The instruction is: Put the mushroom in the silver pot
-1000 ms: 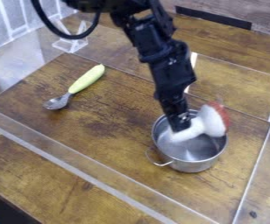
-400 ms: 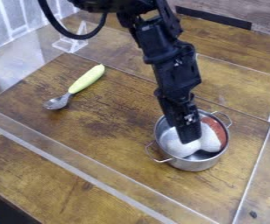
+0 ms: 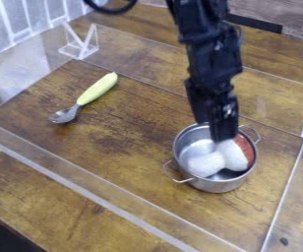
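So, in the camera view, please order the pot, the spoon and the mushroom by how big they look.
1. Pot: largest.
2. Mushroom: smaller, lying inside the pot.
3. Spoon: long but thin, covers the least area.
All three lie at similar distance, so the order seems reliable.

The arm (image 3: 210, 49) runs out of the top edge, so its upper part and base are cut off. The hand (image 3: 225, 126) is blurred, and its fingertips merge with the dark links above them; how wide they stand cannot be read. It covers part of the silver pot (image 3: 194, 173) at the far rim. The mushroom (image 3: 220, 157) lies inside, its lower side hidden by the pot's wall; the red patch beside it is probably its cap. The table (image 3: 62, 197) is cut off on all sides.
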You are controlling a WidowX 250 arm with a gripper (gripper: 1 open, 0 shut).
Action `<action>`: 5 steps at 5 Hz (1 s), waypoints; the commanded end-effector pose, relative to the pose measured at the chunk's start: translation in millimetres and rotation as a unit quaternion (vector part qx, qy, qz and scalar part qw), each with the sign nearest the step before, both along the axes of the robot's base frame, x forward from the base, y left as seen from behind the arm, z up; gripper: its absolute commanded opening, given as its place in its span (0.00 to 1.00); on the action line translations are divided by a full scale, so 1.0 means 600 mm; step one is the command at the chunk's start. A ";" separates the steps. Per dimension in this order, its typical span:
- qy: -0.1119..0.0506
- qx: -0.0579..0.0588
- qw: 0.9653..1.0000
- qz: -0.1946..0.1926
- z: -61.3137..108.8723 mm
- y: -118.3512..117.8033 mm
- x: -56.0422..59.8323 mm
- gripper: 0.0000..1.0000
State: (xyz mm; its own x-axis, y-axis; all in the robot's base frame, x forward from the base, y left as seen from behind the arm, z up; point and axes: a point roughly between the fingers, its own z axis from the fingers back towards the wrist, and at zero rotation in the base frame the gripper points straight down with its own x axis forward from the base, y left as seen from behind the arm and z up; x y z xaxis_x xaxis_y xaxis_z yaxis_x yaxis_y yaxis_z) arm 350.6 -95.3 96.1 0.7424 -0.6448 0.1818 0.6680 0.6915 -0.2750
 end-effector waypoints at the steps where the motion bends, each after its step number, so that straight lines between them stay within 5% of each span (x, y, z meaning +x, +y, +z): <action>1: -0.017 0.035 0.999 0.026 0.094 0.010 0.013 1.00; 2: -0.009 0.081 0.996 0.047 0.112 0.018 0.000 1.00; 3: -0.018 0.102 0.993 0.055 0.125 0.014 -0.013 1.00; 5: -0.049 0.157 0.978 0.126 0.120 0.040 -0.013 1.00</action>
State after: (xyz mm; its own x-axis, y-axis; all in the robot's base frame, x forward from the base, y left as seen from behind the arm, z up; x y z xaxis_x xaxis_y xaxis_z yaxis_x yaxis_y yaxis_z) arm 344.8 -67.6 143.3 0.8814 -0.4724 0.0100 0.4723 0.8814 0.0093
